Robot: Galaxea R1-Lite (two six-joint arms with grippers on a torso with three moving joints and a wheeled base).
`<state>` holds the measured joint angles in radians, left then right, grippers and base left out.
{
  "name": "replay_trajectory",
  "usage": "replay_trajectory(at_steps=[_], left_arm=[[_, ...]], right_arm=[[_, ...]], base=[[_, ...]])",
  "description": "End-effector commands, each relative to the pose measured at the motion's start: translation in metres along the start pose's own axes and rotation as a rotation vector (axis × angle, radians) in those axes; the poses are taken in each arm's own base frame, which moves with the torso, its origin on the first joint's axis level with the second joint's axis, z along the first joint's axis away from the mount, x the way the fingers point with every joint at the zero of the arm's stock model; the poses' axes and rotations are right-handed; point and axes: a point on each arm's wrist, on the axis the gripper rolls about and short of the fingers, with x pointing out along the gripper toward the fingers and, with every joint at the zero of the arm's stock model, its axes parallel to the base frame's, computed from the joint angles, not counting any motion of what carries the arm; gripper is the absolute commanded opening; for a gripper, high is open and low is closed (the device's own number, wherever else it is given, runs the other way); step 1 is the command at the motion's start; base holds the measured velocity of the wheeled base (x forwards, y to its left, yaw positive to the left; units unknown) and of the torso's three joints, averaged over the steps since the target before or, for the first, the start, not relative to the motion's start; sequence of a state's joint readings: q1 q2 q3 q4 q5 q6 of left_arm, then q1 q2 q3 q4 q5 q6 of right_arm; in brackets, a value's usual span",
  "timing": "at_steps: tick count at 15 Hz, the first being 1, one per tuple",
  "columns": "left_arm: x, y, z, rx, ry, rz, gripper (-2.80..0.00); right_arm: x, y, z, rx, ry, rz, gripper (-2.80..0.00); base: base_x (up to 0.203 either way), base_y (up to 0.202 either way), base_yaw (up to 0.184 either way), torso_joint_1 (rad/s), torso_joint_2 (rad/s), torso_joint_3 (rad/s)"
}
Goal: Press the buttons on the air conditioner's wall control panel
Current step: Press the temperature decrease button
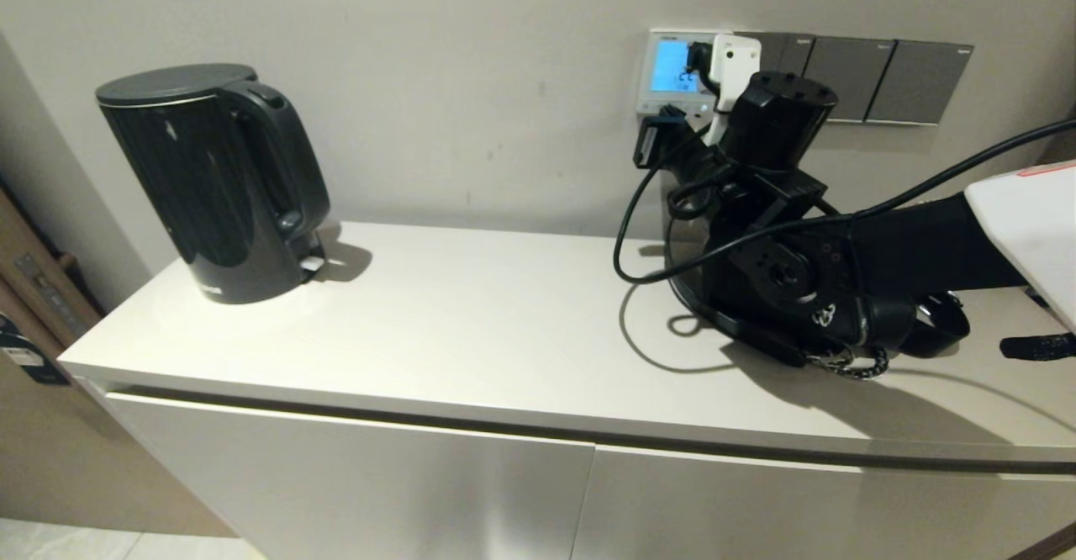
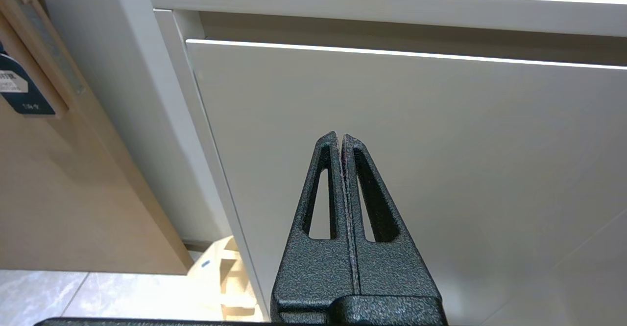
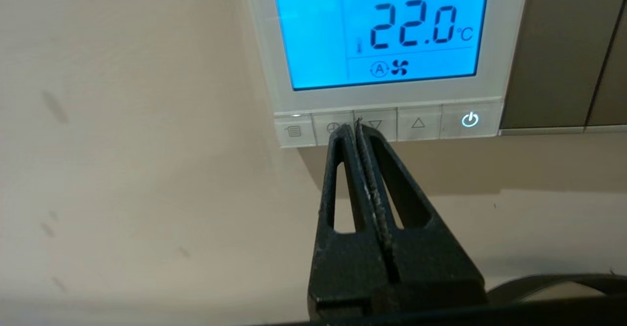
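Observation:
The white wall control panel (image 1: 654,68) hangs on the wall above the counter, its screen glowing light blue; in the right wrist view (image 3: 504,47) it reads 22.0 °C. A row of pale buttons (image 3: 418,123) runs along its bottom strip, with a lit power key at one end. My right gripper (image 3: 353,126) is shut and empty. Its tips sit at the button row, on the seam between the clock key and the down-arrow key; whether they touch I cannot tell. In the head view the right arm's wrist covers the panel's right side. My left gripper (image 2: 340,137) is shut, parked low facing the cabinet front.
A black electric kettle (image 1: 214,182) stands at the counter's left. Flat grey switch plates (image 1: 874,81) line the wall right of the panel. A black round base (image 1: 740,316) with a looping black cable (image 1: 626,232) lies on the white counter (image 1: 471,324) under my right arm.

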<state>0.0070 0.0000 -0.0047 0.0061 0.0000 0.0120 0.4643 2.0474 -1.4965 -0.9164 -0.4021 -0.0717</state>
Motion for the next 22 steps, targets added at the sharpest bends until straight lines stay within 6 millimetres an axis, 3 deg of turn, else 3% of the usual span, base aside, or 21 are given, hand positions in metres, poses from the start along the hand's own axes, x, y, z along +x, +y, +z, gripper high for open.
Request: replay_trajectory(at_steps=[1, 4, 16, 19, 22], left_arm=[[0.0, 0.0, 0.0, 0.0, 0.002, 0.001, -2.8], [0.0, 0.0, 0.0, 0.0, 0.002, 0.001, -2.8], [0.0, 0.0, 0.0, 0.0, 0.002, 0.001, -2.8], [0.0, 0.0, 0.0, 0.0, 0.002, -0.001, -2.8], [0.0, 0.0, 0.0, 0.0, 0.002, 0.0, -2.8]], right_arm=[[0.004, 0.001, -0.011, -0.007, 0.01, -0.003, -2.8], [0.006, 0.002, -0.013, -0.008, 0.011, -0.003, -2.8], [-0.01, 0.001, 0.016, 0.017, -0.026, 0.005, -2.8], [-0.025, -0.005, 0.038, 0.029, -0.046, 0.003, -2.8], [-0.054, -0.023, 0.075, 0.041, -0.077, -0.017, -2.8]], base=[[0.0, 0.0, 0.0, 0.0, 0.0, 0.0], [0.0, 0.0, 0.0, 0.0, 0.0, 0.0], [0.0, 0.0, 0.0, 0.0, 0.0, 0.0], [0.0, 0.0, 0.0, 0.0, 0.0, 0.0], [0.0, 0.0, 0.0, 0.0, 0.0, 0.0]])
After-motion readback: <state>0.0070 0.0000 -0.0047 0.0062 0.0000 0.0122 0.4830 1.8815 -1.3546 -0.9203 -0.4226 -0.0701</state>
